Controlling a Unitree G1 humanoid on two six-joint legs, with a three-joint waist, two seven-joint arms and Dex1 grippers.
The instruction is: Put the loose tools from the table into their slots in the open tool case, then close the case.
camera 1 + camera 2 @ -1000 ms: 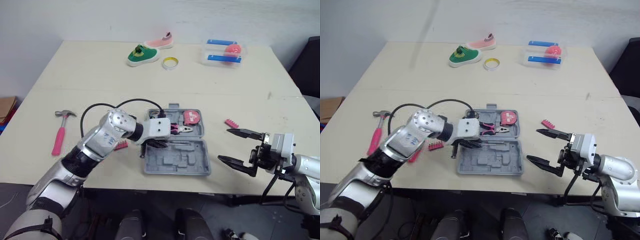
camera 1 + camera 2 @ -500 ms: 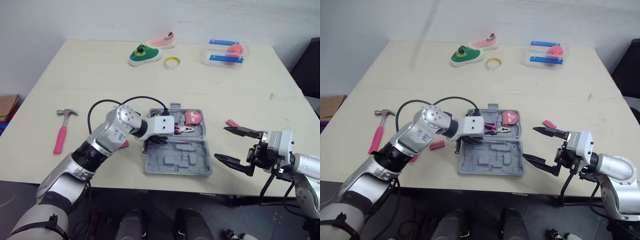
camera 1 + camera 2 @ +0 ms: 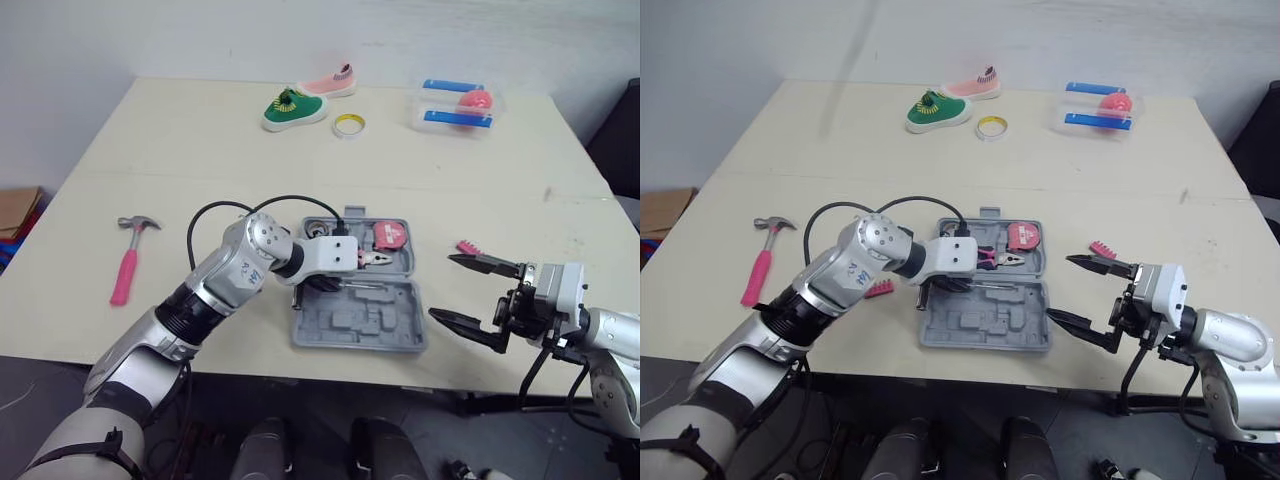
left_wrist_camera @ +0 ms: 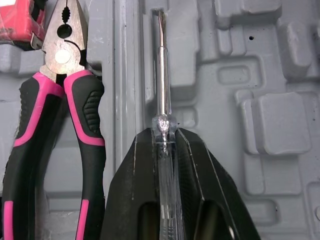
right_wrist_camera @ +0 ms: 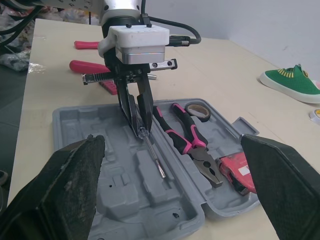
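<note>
Left wrist view has the left end effector (image 4: 164, 135) clamped on the clear handle of the flat-blade screwdriver (image 4: 161, 70). Its shaft lies along the long groove in the tool case (image 4: 280, 125), right beside the pliers (image 4: 55, 115) seated in there. Imo the trick is to keep the shaft lined up with the groove, press the handle down till it seats, and only then let go. Otherwise it could ride up on the ridge and block the lid. Right end effector (image 3: 442, 286) hangs just off the case's right side, fingers apart. Hammer (image 3: 125, 270) is well left of the case on the bench (image 3: 200, 150).
</note>
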